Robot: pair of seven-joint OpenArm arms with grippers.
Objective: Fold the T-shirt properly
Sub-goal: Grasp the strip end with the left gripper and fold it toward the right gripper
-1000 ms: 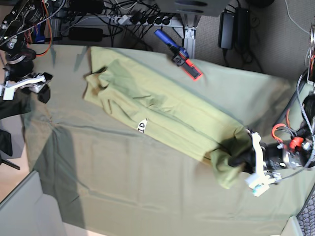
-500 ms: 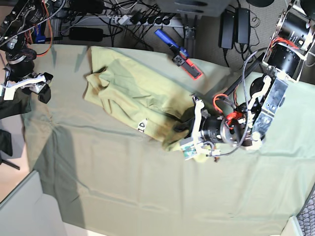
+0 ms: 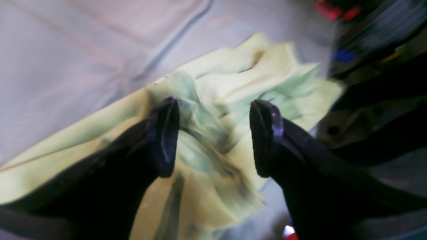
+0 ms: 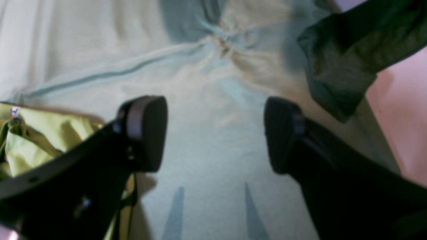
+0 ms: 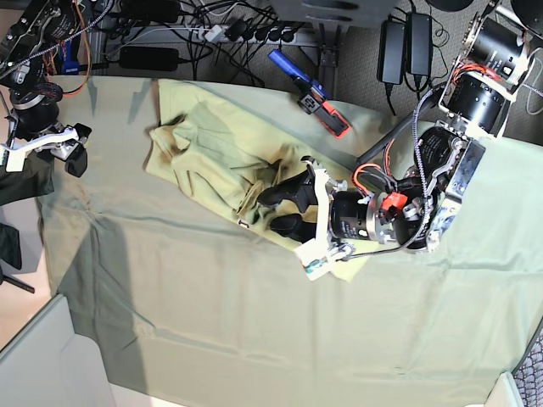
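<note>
The pale yellow-green T-shirt point(image 5: 212, 144) lies bunched on the grey-green table cloth point(image 5: 212, 322), its far end folded back over its middle. My left gripper point(image 5: 287, 210) is open just above that folded end, and its jaws stand wide apart. In the left wrist view the left gripper point(image 3: 213, 136) has crumpled shirt fabric point(image 3: 233, 86) beneath and beyond its fingers, not pinched. My right gripper point(image 5: 79, 148) is open and empty at the cloth's left edge, apart from the shirt. In the right wrist view the right gripper point(image 4: 215, 133) hangs over bare table cloth point(image 4: 213, 83), with the shirt point(image 4: 33, 140) at lower left.
A blue and red tool point(image 5: 310, 93) lies at the back edge of the table cloth. Cables and a power strip point(image 5: 229, 34) run behind the table. A dark fold of cloth point(image 4: 337, 56) hangs by the right gripper. A grey panel point(image 5: 42, 365) stands at the front left.
My left arm has swept from the table's right end toward the middle, carrying the shirt's end over the rest. Its jaws have since opened and let the fabric go. The right arm has not moved.
</note>
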